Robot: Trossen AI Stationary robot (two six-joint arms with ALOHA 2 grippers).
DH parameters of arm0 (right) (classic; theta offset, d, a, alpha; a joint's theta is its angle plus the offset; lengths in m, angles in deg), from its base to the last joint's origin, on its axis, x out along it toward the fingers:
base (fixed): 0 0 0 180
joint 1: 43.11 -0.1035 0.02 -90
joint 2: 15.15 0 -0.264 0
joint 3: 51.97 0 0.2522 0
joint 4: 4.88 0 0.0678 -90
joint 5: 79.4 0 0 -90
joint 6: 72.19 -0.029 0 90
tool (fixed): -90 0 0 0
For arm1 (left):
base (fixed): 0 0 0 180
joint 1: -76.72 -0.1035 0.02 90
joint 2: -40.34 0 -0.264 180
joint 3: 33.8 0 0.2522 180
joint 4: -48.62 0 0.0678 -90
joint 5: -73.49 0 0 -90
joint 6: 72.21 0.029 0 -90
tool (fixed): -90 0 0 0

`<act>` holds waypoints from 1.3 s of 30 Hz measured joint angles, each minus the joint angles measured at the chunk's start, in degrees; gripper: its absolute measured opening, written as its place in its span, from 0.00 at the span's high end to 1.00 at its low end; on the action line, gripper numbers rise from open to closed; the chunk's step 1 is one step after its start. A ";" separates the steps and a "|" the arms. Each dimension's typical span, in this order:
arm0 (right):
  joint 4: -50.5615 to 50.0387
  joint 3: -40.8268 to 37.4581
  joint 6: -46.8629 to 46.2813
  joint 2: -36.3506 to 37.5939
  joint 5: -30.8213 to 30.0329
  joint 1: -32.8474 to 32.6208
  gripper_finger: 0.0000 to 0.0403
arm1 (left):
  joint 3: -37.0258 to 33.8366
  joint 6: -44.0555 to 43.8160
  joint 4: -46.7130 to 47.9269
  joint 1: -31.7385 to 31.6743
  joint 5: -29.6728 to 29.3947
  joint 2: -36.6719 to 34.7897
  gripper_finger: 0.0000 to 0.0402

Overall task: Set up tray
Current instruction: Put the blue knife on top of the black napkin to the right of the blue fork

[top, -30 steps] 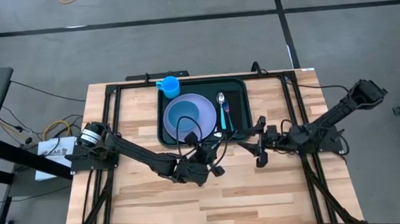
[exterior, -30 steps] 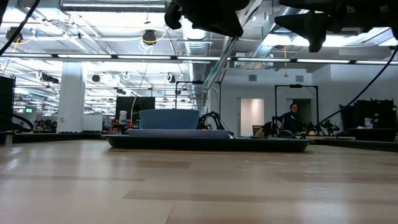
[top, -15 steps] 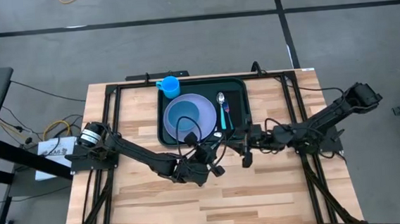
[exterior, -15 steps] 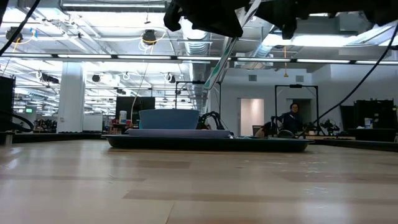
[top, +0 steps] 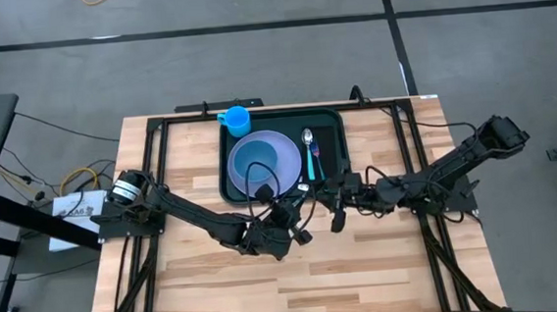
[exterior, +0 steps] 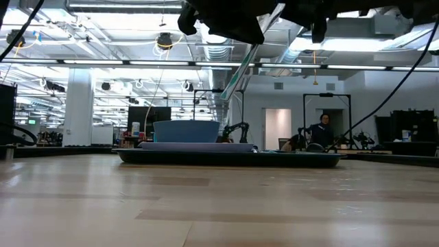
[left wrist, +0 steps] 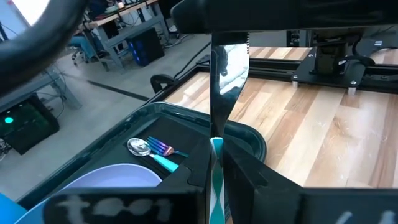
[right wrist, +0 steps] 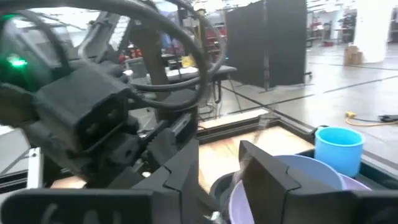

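The dark green tray [top: 332,152] lies at the table's far middle, also seen in the low view [exterior: 226,158]. On it sit a lavender plate [top: 284,170], a blue bowl [top: 254,160] and a teal-handled spoon [top: 311,152]. A blue cup [top: 235,118] stands at its far left corner. My left gripper [top: 293,226] hovers just near of the tray, shut on a knife [left wrist: 227,74]. My right gripper [top: 335,205] is open, close to the right of the left gripper, fingers pointing left. My left gripper pinches the knife's teal handle [left wrist: 216,180] between its two fingers. The silver blade [left wrist: 229,62] sticks out beyond the fingertips toward the tray. The knife is lifted clear of the table and slants in the low view [exterior: 248,63].
Black frame rails [top: 163,184] run along the table's left, right and far sides. Bare wood [top: 297,283] stretches across the near half. Beyond the table lies a lab room where a person [exterior: 321,130] sits far off.
My right gripper has travelled toward the table's left, closing in on the left gripper and the held knife. The left arm and the things on the tray have stayed where they were.
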 joint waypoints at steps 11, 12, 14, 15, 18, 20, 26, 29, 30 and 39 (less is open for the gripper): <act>-1.47 -0.02 -0.51 0.02 -0.37 0.00 0.98 | 0.00 0.01 0.04 -0.04 1.25 0.00 0.97; -1.75 -0.02 -0.57 0.02 -0.35 0.00 0.99 | 0.00 0.00 0.07 -0.04 1.83 0.00 0.97; -2.27 -0.02 -0.27 0.02 -0.21 -0.04 0.99 | -0.02 -0.10 0.07 -0.04 3.46 0.00 0.97; -2.41 -0.02 -0.28 0.02 -0.15 -0.04 0.99 | -0.04 -0.27 0.07 -0.04 3.99 0.00 0.97; -2.54 -0.02 -0.29 0.02 -0.03 -0.21 1.00 | -0.04 -1.45 0.07 -0.04 4.71 0.00 0.97; -2.61 -0.02 -0.17 0.02 -0.11 -0.55 1.00 | -0.04 -1.51 0.00 -0.04 5.64 0.00 0.97; -2.81 -0.08 0.44 0.02 0.02 -1.18 1.00 | -0.04 -1.51 -0.68 -0.04 9.00 0.00 0.97; -4.51 -0.08 0.33 1.07 0.76 -1.18 1.00 | -0.04 -1.57 -0.94 0.07 9.31 0.00 0.97; -5.32 -0.08 -0.12 1.76 1.30 -1.16 1.00 | -0.02 -1.77 -1.28 0.10 9.54 0.00 0.97; -15.53 -0.10 -1.65 11.61 4.68 -1.46 1.00 | 0.12 5.82 -5.88 1.59 13.42 -0.07 0.87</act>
